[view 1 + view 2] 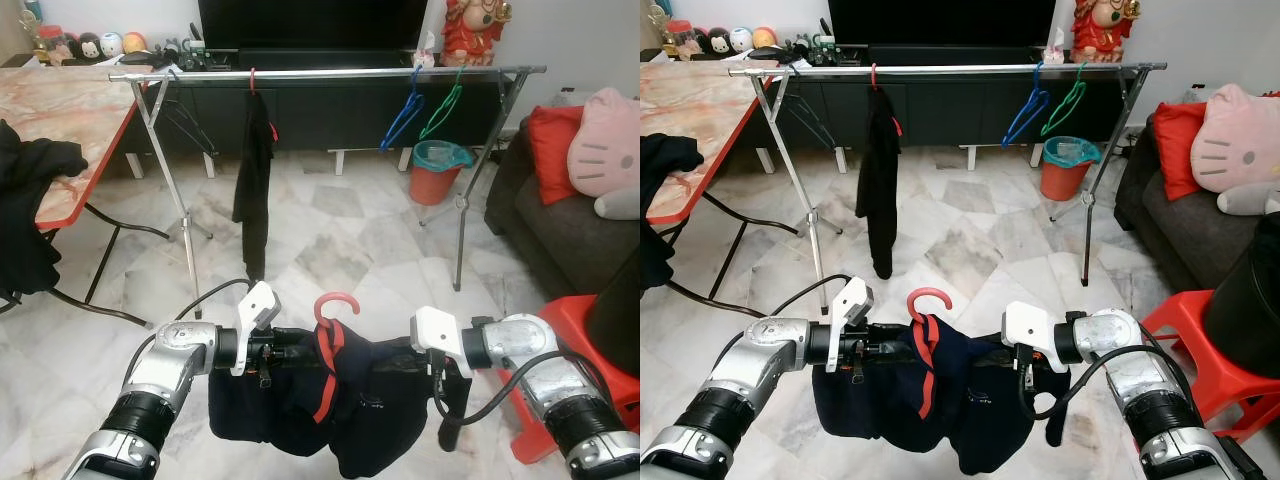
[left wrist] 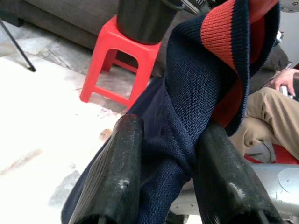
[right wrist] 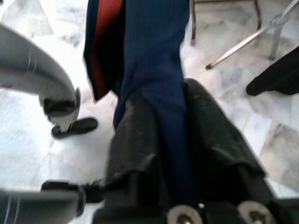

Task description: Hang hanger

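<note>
Marble floor (image 1: 330,240), hanger (image 1: 335,305) hook up, shirt (image 1: 340,400) stretched sideways between both grippers

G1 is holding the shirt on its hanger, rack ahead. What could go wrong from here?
1. Both tools, left and right, pinch the navy shirt, not the red hanger itself, so the hanger may tilt or slip out.
2. The rack's rail sits well ahead across the floor; the shirt may swing while walking.
3. The black garment and the blue hanger already hang there; the hook might snag them.
</note>
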You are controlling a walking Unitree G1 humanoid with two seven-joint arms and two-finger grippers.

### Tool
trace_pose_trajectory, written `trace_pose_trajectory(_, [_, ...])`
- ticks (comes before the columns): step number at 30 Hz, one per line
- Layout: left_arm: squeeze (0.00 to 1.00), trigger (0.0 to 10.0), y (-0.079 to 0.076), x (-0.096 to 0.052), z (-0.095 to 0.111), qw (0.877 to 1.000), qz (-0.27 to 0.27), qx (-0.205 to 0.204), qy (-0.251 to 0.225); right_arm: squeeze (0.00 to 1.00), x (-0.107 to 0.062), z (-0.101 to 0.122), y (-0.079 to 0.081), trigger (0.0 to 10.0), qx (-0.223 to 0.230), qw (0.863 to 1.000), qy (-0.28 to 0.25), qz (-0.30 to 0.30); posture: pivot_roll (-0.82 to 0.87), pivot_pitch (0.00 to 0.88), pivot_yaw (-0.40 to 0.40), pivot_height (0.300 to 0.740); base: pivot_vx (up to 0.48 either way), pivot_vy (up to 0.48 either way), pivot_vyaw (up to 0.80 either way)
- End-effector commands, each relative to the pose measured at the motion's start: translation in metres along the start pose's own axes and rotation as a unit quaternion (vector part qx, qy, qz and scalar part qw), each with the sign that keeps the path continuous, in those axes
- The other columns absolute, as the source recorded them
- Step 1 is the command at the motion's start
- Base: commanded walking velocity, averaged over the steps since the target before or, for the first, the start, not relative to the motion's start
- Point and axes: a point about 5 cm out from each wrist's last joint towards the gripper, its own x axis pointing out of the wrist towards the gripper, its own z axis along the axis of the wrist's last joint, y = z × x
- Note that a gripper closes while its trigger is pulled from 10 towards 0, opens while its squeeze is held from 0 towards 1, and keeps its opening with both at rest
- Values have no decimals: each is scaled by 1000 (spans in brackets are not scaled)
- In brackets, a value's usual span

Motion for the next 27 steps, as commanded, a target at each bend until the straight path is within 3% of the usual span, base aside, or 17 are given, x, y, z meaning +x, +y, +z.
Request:
trace_pose_trajectory(1, [0,0,-2,6,5,1000,-13,2,-15,1000,1,7,-6,10000,-15,1000,-11,-12,-123,0,-78,740,0,0,0])
trace_pose_trajectory(8, [0,0,0,4,-3,1000,1,6,12,1000,-1,7,-9,10000,-19,1000,-7,-22,-123,0,-76,740,0,0,0])
trace_pose_trajectory(17, [0,0,4,2,-16,998,37,15,50,1000,-4,1,-5,10000,-22,999,28,11,-126,0,-77,740,0,0,0])
trace_pose_trajectory(18, [0,0,6,2,-17,997,54,14,44,0,-5,-1,-4,10000,-27,999,42,19,-126,0,-78,740,0,0,0])
trace_pose_trajectory(24, [0,0,15,0,-22,992,117,24,44,0,-8,-9,-3,10000,-27,997,73,17,-127,0,-77,740,0,0,0])
trace_pose_trajectory(27, [0,0,24,-2,-27,980,195,23,40,0,-13,-19,-6,10000,-12,994,103,-25,-129,0,-78,740,0,0,0])
